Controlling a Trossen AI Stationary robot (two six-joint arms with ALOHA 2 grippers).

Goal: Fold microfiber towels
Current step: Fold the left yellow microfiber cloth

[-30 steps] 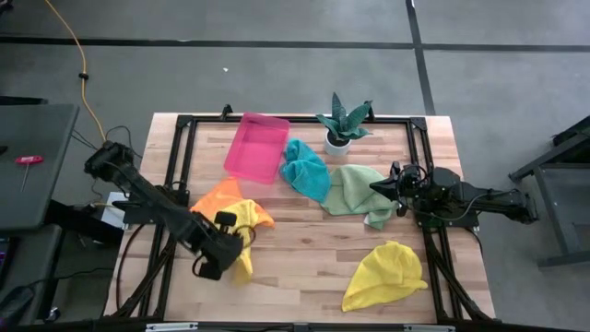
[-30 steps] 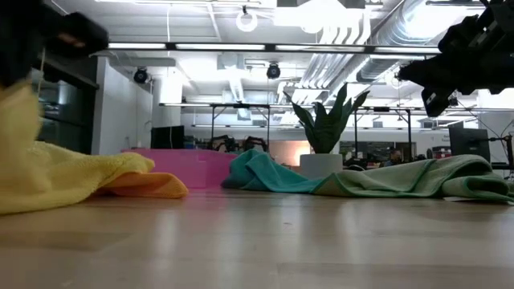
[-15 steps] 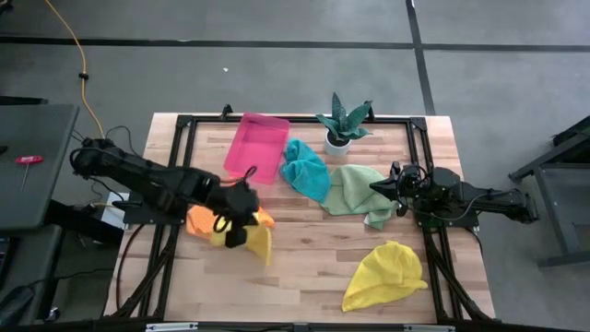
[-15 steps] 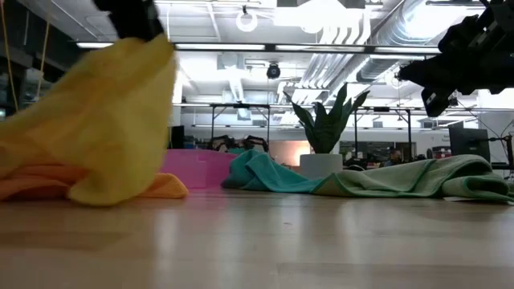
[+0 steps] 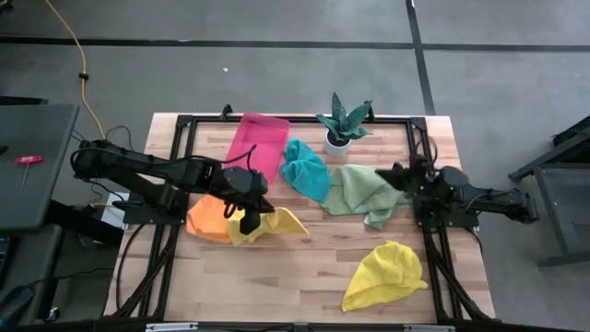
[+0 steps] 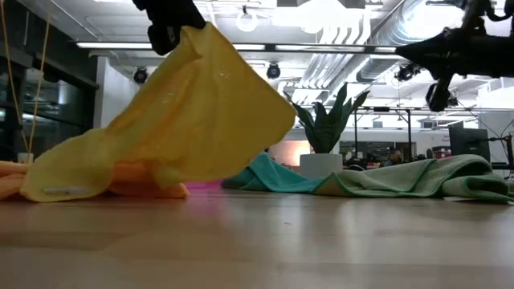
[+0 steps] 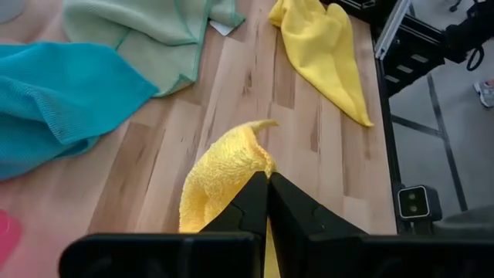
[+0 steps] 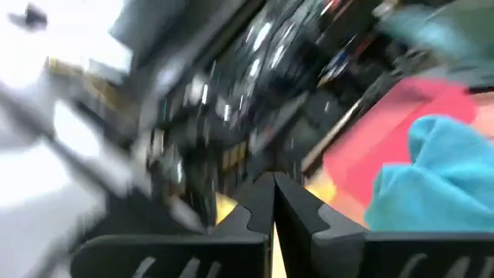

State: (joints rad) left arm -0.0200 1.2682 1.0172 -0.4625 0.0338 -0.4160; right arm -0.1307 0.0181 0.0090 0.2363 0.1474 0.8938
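Towels are spread over the wooden surface [image 5: 304,263]. One yellow towel [image 5: 267,223] is pinched at a corner by the left claw [image 5: 247,218], whose fingers are pressed together on the cloth; in the low view the towel [image 6: 193,120] is seen lifted from that corner and draped down to the surface, its lower end lying on the orange towel [image 5: 207,219] at the left side. In the left wrist view the held towel [image 7: 224,174] bulges out just past the closed fingers [image 7: 297,208]. The teal towel [image 5: 306,169] is bunched near the middle back, touching the pink tray [image 5: 256,143] on one side and lying just beside the light green towel [image 5: 359,191] on the other. A second yellow towel [image 5: 385,274] lies apart at the front right. The right claw [image 5: 392,177] is held above the green towel's right edge, clear of the cloth in the low view [image 6: 434,56]; its fingers are together with nothing between them. A potted plant [image 5: 341,123] stands at the back, behind the teal and green towels.
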